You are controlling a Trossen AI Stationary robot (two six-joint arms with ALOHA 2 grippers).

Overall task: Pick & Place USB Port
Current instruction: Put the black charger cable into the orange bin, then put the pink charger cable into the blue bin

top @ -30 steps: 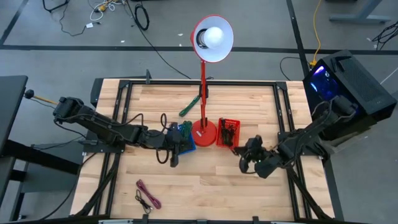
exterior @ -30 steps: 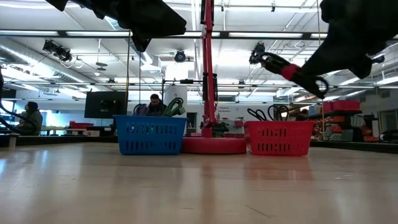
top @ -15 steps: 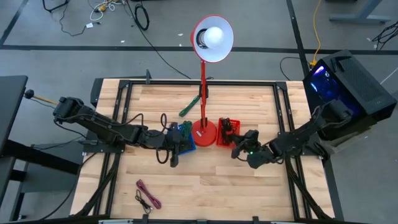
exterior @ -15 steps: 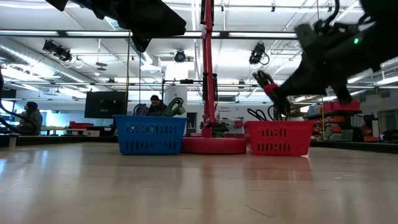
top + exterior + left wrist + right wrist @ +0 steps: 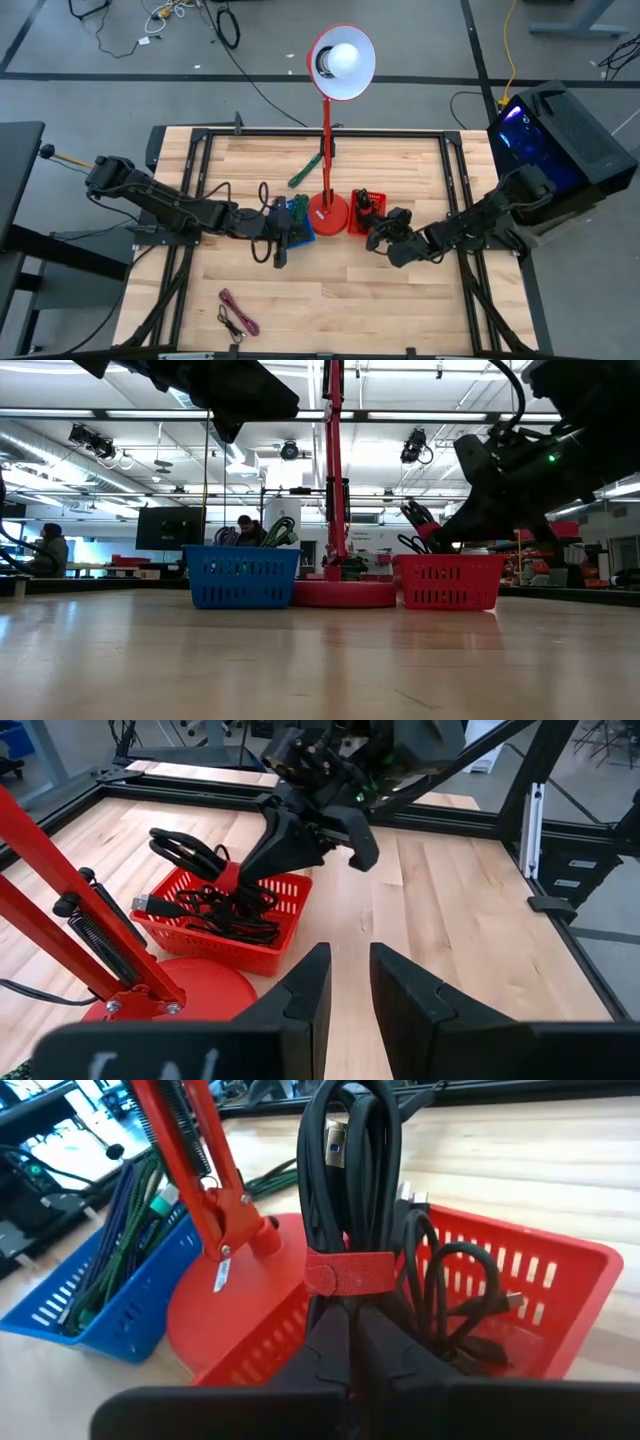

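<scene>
My right gripper [image 5: 378, 230] is shut on a coiled black USB cable [image 5: 355, 1170] bound by a red strap [image 5: 350, 1270]. It carries the cable over the red basket [image 5: 447, 582], which stands beside the red lamp's base [image 5: 327, 212] and holds several other black cables [image 5: 225, 910]. In the left wrist view the same bundle [image 5: 185, 850] sticks out from the right gripper above the red basket [image 5: 270, 945]. My left gripper [image 5: 350, 990] is open and hangs still near the blue basket [image 5: 298, 218], touching nothing. My right gripper pinches the cable bundle between its two fingers [image 5: 325, 1350], just beside the red strap [image 5: 350, 1270]. It comes from the table's right, slanting down. The coil [image 5: 415, 518] juts out past the fingertips, lifted above the red basket's rim and pointing toward the lamp.
The lamp's red pole [image 5: 333, 460] rises right beside the red basket. The blue basket [image 5: 110, 1300] holds green and purple cables. A purple cable [image 5: 237, 312] lies near the table's near-left corner and a green one [image 5: 303, 172] lies behind the lamp. Bare wood spreads across the near side.
My right gripper has moved toward the table's left and far side, and downward, carrying the cable bundle from beside the red basket to above it. The bundle has sunk from well above the basket to just over its rim. The left arm has stayed still.
</scene>
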